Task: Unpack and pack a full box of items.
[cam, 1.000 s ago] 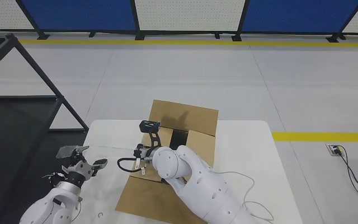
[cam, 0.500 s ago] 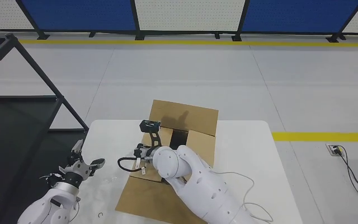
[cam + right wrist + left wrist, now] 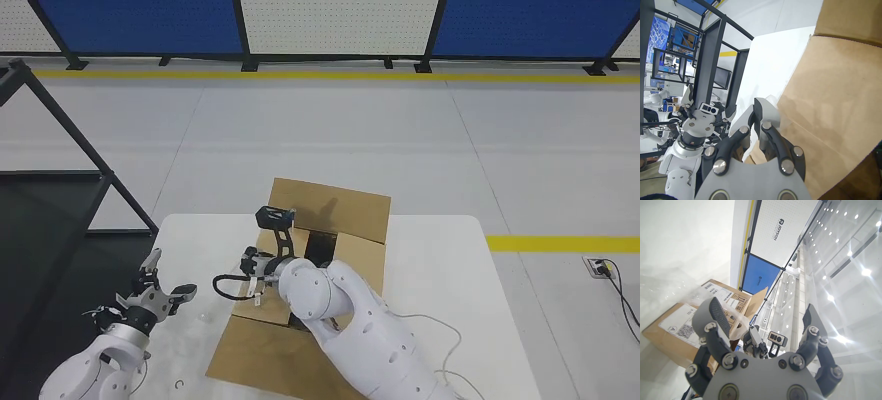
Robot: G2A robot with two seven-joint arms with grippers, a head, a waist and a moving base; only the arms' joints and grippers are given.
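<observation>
An open brown cardboard box (image 3: 330, 205) stands mid-table, its flaps spread; in the wrist views the box (image 3: 672, 336) (image 3: 829, 94) sits close by. My right gripper (image 3: 250, 268) (image 3: 758, 106) is at the box's left side, shut on the edge of a clear plastic bag (image 3: 772, 99). That bag (image 3: 674, 289) trails as thin film across the table toward my left arm. My left gripper (image 3: 165, 280) (image 3: 762, 313) hovers near the table's left edge, open, nothing between its fingers. It faces the right gripper (image 3: 753, 338), and the right wrist view looks back at the left gripper (image 3: 709, 100).
The white table (image 3: 440, 280) has bare room right of the box and in front of my left arm. A black metal rack (image 3: 60, 130) (image 3: 706, 66) stands just off the table's left edge. The box's front flap (image 3: 260, 355) sticks out above the table.
My left gripper has turned and shifted slightly right. The right gripper rose a little.
</observation>
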